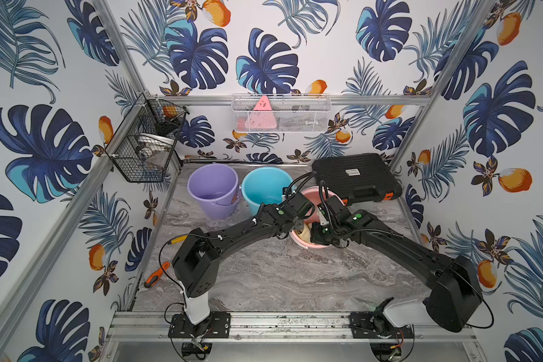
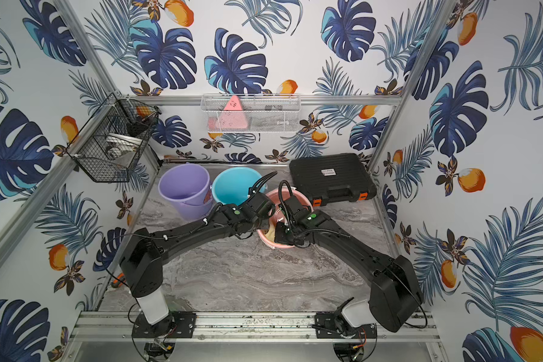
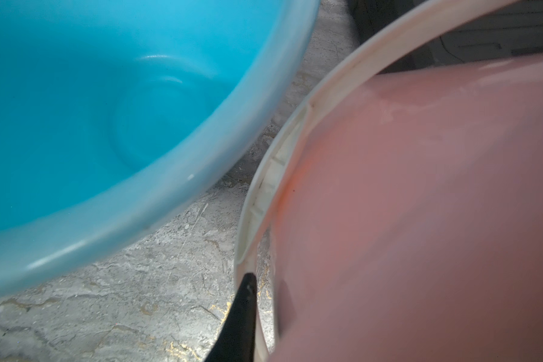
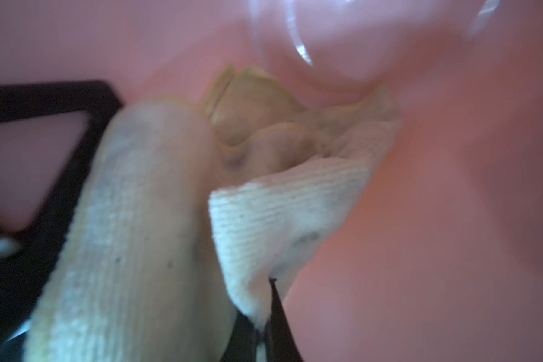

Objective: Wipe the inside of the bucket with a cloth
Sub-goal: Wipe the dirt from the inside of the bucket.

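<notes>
The pink bucket (image 1: 310, 195) (image 2: 276, 195) stands mid-table with both arms bent over it. My left gripper (image 3: 265, 285) is shut on the bucket's left rim: one black finger (image 3: 246, 301) presses the white handle (image 3: 273, 175) from outside, and the other shows only as a dark shadow through the pink wall (image 3: 420, 203). Deep inside the bucket, my right gripper (image 4: 265, 316) is shut on a corner of the pale tan-yellow cloth (image 4: 279, 213). The crumpled cloth lies against the inner wall (image 4: 452, 188). In both top views a bit of cloth (image 1: 303, 233) (image 2: 268, 232) shows under the wrists.
A blue bucket (image 1: 265, 188) (image 3: 107, 125) stands close to the left of the pink one, and a purple bucket (image 1: 212, 191) further left. A black case (image 1: 355, 175) lies right behind. An orange-handled screwdriver (image 1: 156, 275) rests at the left table edge. Wire baskets (image 1: 148, 141) hang on the walls.
</notes>
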You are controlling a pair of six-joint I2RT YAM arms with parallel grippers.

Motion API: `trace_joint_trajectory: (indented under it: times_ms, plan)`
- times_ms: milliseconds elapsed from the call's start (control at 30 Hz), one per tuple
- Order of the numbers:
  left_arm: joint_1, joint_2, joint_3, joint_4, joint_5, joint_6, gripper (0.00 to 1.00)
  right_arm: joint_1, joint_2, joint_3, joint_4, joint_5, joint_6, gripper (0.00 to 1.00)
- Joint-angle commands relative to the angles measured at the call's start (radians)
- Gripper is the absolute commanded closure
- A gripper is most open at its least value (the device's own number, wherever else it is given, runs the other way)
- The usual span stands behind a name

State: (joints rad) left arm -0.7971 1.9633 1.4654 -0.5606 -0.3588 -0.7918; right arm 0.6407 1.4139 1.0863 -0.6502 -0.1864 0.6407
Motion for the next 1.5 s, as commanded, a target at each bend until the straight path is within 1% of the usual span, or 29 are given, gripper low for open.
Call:
trace_joint_trajectory:
  times_ms: [0,133,267,400,567,667,767,933,1000,1100,1167,1333,1367,1467]
  plan:
    - [0.008,0.003,-0.005,0.009,0.020,-0.018,1.00,0.009,-0.017,-0.005,0.082,-0.141,0.037,1.00]
    - [0.019,-0.003,0.001,0.003,0.018,-0.020,1.00,0.016,-0.060,-0.043,0.001,-0.093,0.010,1.00]
    - [0.032,-0.001,0.019,-0.005,0.020,-0.020,1.00,0.017,-0.133,-0.074,-0.125,-0.009,-0.007,1.00]
    - [0.041,0.012,0.047,-0.019,0.021,-0.011,1.00,0.017,-0.235,-0.107,-0.238,0.064,0.020,1.00]
    - [0.042,0.023,0.084,-0.037,0.019,-0.003,1.00,0.018,-0.313,-0.084,-0.423,0.191,0.044,1.00]
    - [0.044,0.032,0.114,-0.055,0.015,0.007,1.00,0.018,-0.375,-0.053,-0.510,0.259,0.064,1.00]
    - [0.045,0.040,0.141,-0.074,0.021,0.019,1.00,0.018,-0.427,0.023,-0.619,0.352,0.087,1.00]
    - [0.047,0.031,0.142,-0.079,0.029,0.030,1.00,0.017,-0.576,0.186,-0.688,0.608,0.128,1.00]
    - [0.046,0.028,0.134,-0.072,0.041,0.032,1.00,0.017,-0.602,0.224,-0.674,0.664,0.116,1.00]
    - [0.045,0.028,0.133,-0.071,0.060,0.037,1.00,0.017,-0.629,0.210,-0.560,0.652,0.072,1.00]
    - [0.045,0.026,0.132,-0.068,0.084,0.039,1.00,0.016,-0.628,0.170,-0.457,0.602,0.030,1.00]
    - [0.045,0.018,0.129,-0.069,0.161,0.063,1.00,0.016,-0.602,0.055,-0.160,0.422,-0.035,1.00]
    - [0.045,0.018,0.131,-0.077,0.176,0.068,1.00,0.016,-0.592,0.017,-0.116,0.400,-0.038,1.00]
    - [0.045,0.026,0.144,-0.098,0.239,0.094,1.00,0.016,-0.530,0.013,-0.043,0.379,-0.056,1.00]
